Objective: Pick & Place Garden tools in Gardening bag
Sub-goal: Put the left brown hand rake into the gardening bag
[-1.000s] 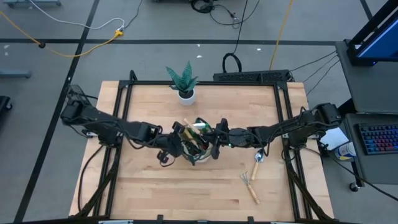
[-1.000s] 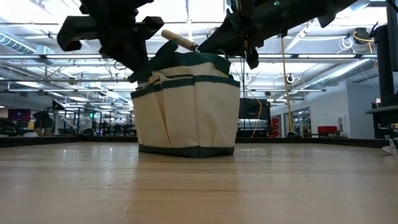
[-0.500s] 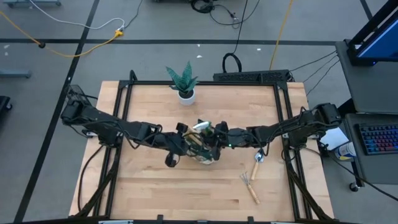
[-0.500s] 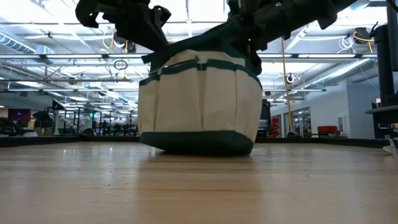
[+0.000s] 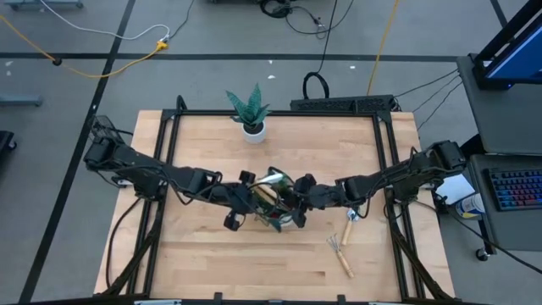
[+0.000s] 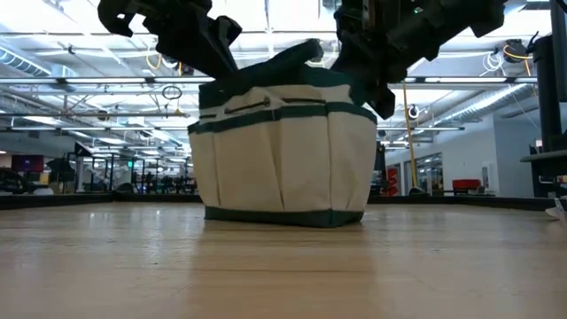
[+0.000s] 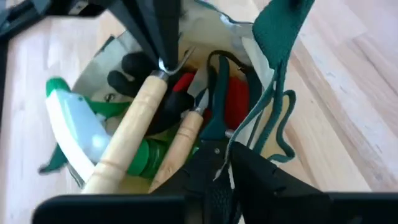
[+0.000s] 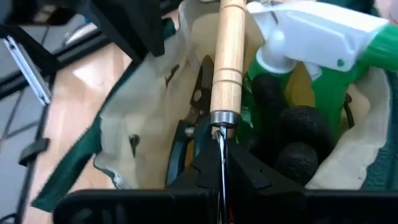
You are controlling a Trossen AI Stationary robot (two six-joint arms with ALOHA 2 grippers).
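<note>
The beige gardening bag (image 5: pixel 275 203) with green trim stands on its base (image 6: pixel 283 215) at mid-table. Inside lie a green spray bottle (image 7: pixel 74 130), a red-and-black glove (image 7: pixel 233 99), grey shears (image 8: pixel 200 87) and two wooden-handled tools (image 7: pixel 124 140). My left gripper (image 7: pixel 227 165) is at the bag's left rim, slightly open around a green strap. My right gripper (image 8: pixel 221 158) reaches in over the right rim, shut on one wooden-handled tool. A trowel (image 5: pixel 351 224) and a hand rake (image 5: pixel 340 252) lie on the table to the right. My left gripper has the bag's dark green strap (image 7: pixel 217 134) at the rim between its two fingers, slanting down from the table's left. The strap runs slack up from the fingers, and the bag rests on the table. My right gripper pinches the tool's thin metal shank (image 8: pixel 220 138), just behind the wooden handle (image 8: pixel 229 56), between its two fingers. It comes slanting down from the table's right, in line with the tool. The handle points away from it into the bag, over the other tools.
A spiky green plant in a white pot (image 5: pixel 252 127) stands near the table's far edge. Bare wood lies on the near side of the bag (image 5: pixel 254 263). Black frame rails (image 5: pixel 161 169) run along the table's sides.
The bag tipped up at one side, slid a little toward the table's right and near edges, and stands flat again. My right gripper sank with the tool: its wooden handle stuck up over the rim and is now down inside the bag. My left gripper rolled at the rim.
</note>
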